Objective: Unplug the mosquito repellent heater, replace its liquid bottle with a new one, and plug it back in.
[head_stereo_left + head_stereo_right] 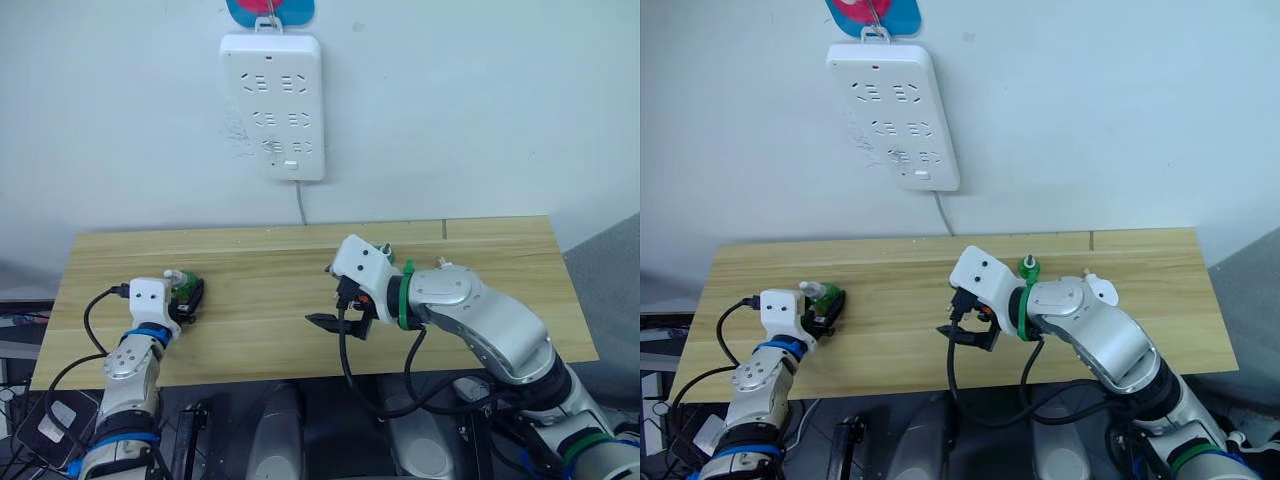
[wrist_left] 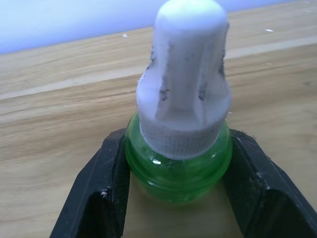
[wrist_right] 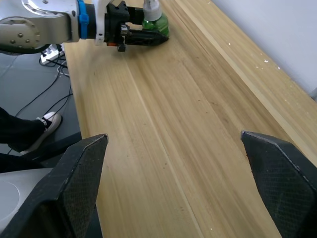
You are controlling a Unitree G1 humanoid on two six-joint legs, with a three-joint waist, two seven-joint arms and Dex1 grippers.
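A green liquid bottle [image 2: 178, 168] with a white ribbed cap stands on the wooden table [image 1: 260, 300] at the left. My left gripper [image 1: 188, 298] is shut on its sides, and both black fingers [image 2: 106, 183] press against the green glass. My right gripper [image 1: 335, 305] hovers open over the table's middle with nothing between its fingers [image 3: 81, 178]. Behind my right wrist a second green bottle top [image 1: 1028, 267] sticks up. A small white rounded piece [image 1: 1098, 288], seemingly the mosquito repellent heater, peeks out behind my right forearm, mostly hidden.
A long white socket strip [image 1: 272, 105] hangs on the wall above the table's far edge, and its cord [image 1: 300, 205] drops behind the table. Nothing is plugged into it. Black cables trail off the table's near edge under both arms.
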